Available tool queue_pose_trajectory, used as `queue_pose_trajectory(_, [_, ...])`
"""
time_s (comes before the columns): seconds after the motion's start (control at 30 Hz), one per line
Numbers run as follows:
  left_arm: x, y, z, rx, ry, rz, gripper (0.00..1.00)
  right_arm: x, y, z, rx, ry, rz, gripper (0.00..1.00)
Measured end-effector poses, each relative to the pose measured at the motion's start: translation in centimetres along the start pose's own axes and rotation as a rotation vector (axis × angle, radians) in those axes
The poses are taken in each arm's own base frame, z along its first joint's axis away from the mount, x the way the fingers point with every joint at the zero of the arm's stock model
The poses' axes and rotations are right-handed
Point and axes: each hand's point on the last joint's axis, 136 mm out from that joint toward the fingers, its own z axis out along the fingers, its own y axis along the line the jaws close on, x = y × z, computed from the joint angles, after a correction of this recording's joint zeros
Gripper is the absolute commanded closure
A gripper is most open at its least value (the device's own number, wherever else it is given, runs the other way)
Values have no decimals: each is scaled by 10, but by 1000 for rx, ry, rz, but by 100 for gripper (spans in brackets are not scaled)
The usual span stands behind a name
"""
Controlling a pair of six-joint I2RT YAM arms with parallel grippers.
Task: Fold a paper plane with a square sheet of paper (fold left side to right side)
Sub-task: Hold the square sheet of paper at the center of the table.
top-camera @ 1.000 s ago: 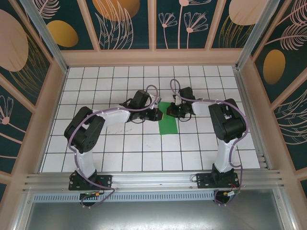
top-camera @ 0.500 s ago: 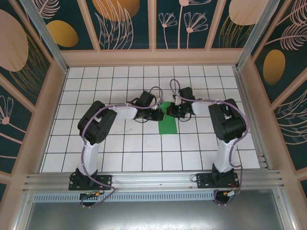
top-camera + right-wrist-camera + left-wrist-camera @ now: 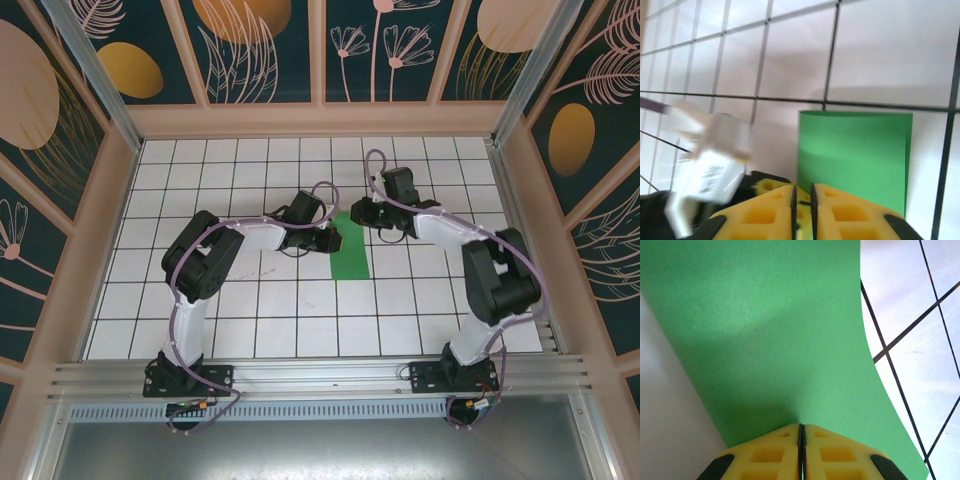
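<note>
My left hand (image 3: 801, 429) is closed tight, its tips right at the left edge of the green sheet of paper (image 3: 352, 258); I can't tell whether they grip it. My right hand (image 3: 802, 190) hangs over the sheet's far end, open just a narrow crack, nothing in it. The sheet lies as a narrow rectangle in the middle of the bench (image 3: 250, 300).

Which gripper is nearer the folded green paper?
Left. The left gripper presses the bright-green paper sheet at its left edge; the right gripper hovers near its far end.
</note>
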Motion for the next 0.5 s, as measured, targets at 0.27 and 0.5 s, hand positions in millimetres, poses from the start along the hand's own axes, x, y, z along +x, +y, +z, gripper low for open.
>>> queue_pose_trajectory(0.27, [0, 0, 0, 0, -2, 1, 87, 89, -6, -3, 19, 155, 25, 99])
queue_pose_trajectory(0.5, [0, 0, -1, 0, -3, 1, 87, 140, -27, 7, 78, 280, 78, 99])
